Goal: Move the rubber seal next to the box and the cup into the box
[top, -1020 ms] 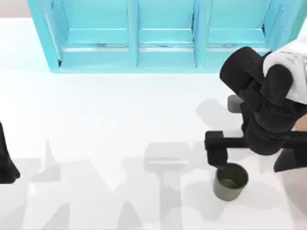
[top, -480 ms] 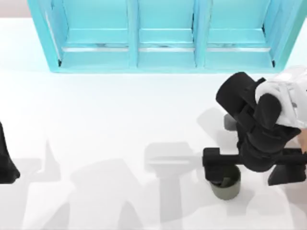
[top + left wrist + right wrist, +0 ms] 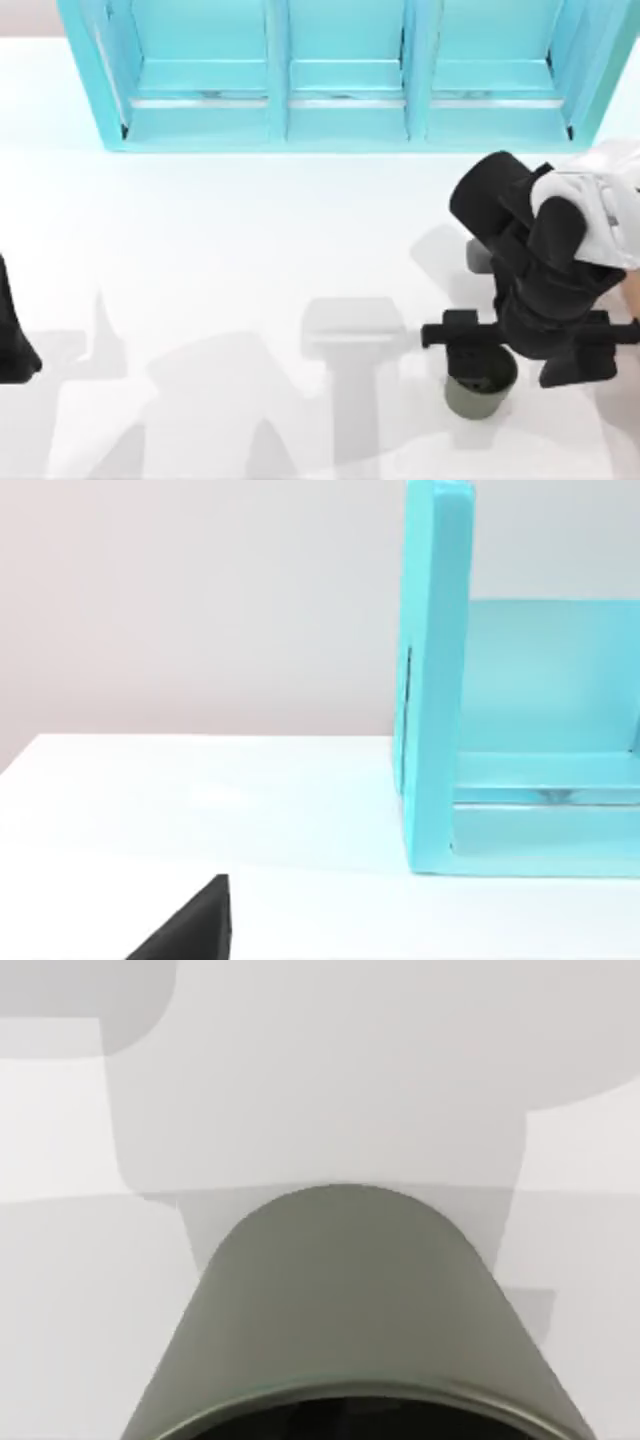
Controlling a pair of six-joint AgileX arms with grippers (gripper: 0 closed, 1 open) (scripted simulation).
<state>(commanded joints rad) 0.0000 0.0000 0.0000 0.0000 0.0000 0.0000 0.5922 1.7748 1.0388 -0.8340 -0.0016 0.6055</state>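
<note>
Narrowing since before, right pincer (image 3: 478, 338) is still closing on upright cup (image 3: 480, 393), mouth facing up.

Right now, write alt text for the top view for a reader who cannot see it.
The right end effector hangs over the olive-grey cup at the white table's lower right. A turquoise shelf unit spans the far edge, and the left arm sits parked at the left edge.
</note>
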